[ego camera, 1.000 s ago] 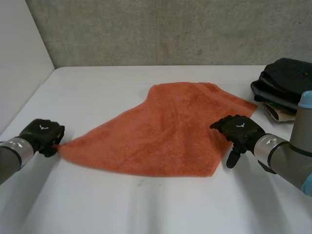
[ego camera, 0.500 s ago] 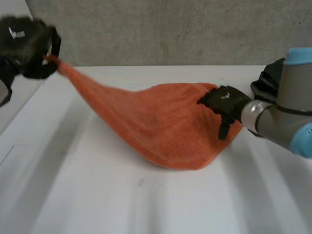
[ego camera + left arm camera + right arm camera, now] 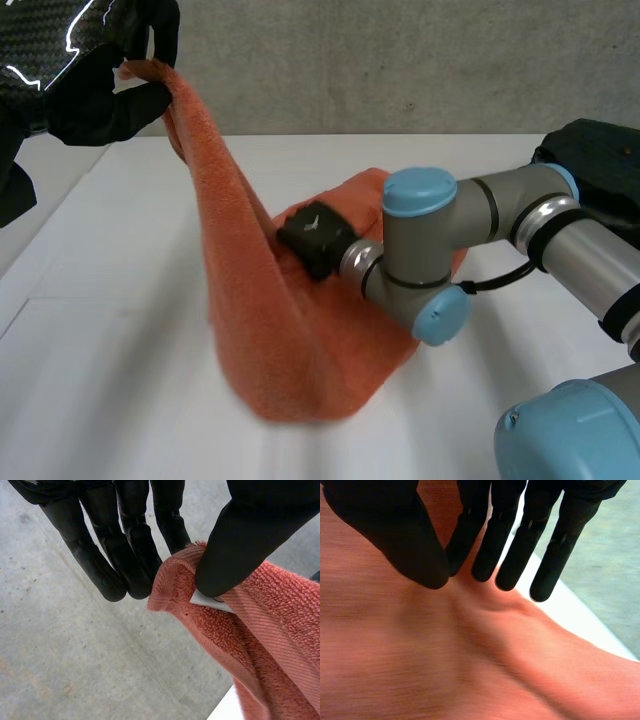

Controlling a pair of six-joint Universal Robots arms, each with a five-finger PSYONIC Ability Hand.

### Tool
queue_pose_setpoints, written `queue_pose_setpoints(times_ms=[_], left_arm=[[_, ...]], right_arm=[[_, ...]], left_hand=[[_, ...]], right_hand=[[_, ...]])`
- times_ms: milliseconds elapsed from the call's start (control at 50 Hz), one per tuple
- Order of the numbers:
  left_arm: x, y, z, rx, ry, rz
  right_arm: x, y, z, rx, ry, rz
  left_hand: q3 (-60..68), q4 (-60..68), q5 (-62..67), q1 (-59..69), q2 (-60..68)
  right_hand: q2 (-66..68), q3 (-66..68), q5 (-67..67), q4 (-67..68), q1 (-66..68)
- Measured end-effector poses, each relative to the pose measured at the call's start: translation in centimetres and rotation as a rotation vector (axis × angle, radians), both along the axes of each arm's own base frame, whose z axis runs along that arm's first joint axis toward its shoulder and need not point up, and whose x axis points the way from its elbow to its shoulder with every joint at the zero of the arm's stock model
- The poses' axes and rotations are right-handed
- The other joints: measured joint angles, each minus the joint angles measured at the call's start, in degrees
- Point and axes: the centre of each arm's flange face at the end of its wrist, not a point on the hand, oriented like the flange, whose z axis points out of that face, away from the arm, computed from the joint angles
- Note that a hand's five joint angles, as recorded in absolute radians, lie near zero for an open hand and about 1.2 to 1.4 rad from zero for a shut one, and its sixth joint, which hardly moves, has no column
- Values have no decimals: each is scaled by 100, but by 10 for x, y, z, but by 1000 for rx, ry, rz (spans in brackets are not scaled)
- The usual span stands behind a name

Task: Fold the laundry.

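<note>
An orange towel (image 3: 270, 330) hangs in a steep fold from its lifted corner down to the white table (image 3: 110, 400). My left hand (image 3: 100, 95) is raised high at the far left and is shut on that corner. In the left wrist view its thumb (image 3: 240, 545) pinches the towel's hem (image 3: 175, 587) against the fingers, next to a small white label (image 3: 206, 600). My right hand (image 3: 315, 235) reaches across into the towel's middle. In the right wrist view its thumb (image 3: 405, 540) and a finger pinch a ridge of the towel (image 3: 445, 655).
A black bag (image 3: 600, 165) lies at the back right of the table. My right arm (image 3: 430, 250) bends across the table's middle in front of the towel. A concrete wall (image 3: 400, 60) closes the back.
My left hand has risen from the table's left edge to high up, lifting the towel's corner. My right hand has moved left into the towel's middle and closed on it.
</note>
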Motion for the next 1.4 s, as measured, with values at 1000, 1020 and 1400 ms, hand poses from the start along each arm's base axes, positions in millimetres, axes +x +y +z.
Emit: queue_pose_setpoints(times_ms=[1000,1020,1400], left_arm=[[9,-2,49,-40,101,33],[9,1,52,-46,108,28],[22,2,59,-52,154,55]], right_arm=[[-35,-53,7,-45,-17,-93],[-33,-53,4,-49,-16,-92],[-19,-73,8,-205,-113,-267]], left_hand=[[0,0,0,0,0],[0,0,0,0,0],[0,2,0,0,4]], right_hand=[[-5363,-5275,-5195,-5268,-5256],[-5362,-5248,-5184,-5263,-5256],[157,307,43,345,-224]])
